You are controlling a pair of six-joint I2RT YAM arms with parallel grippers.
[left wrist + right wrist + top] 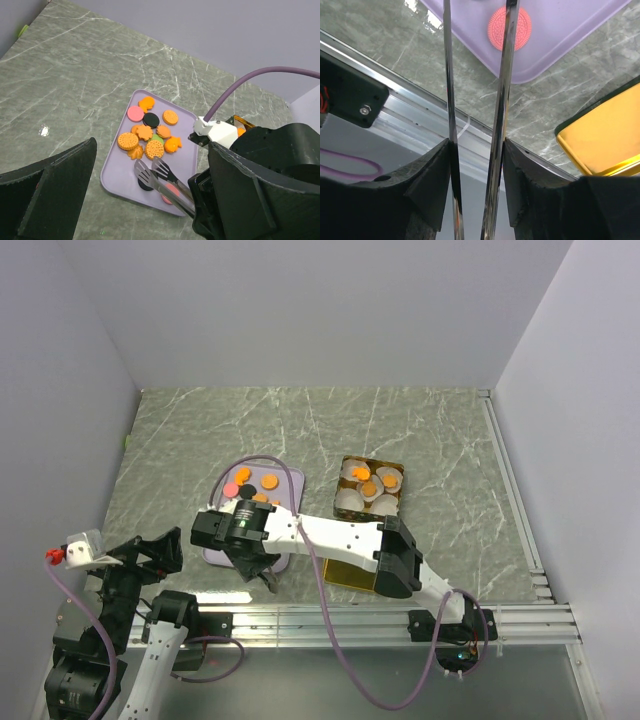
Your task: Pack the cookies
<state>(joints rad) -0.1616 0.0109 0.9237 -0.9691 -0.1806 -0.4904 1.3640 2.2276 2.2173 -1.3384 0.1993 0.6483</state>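
Packing looks about half done. A few orange cookies (368, 487) sit in white paper cups inside the box (345, 466), while more than 10 cookies (150, 135) lie on the purple tray (117, 182), at 9 o'clock of the box on the tabletop (430, 430). The yellow lid (600, 135) lies off, at 6 o'clock of the box.

The right end effector (479, 150) is clamped narrow on the tongs (162, 182). Their tips are apart and appear empty, hovering at 6 o'clock of the cookie cluster, over a black cookie (145, 185) and beside a pink cookie (509, 28). The left end effector (160, 552) is spread wide, holding nothing, at 9 o'clock of the tray. A few transfers and the lid are left.
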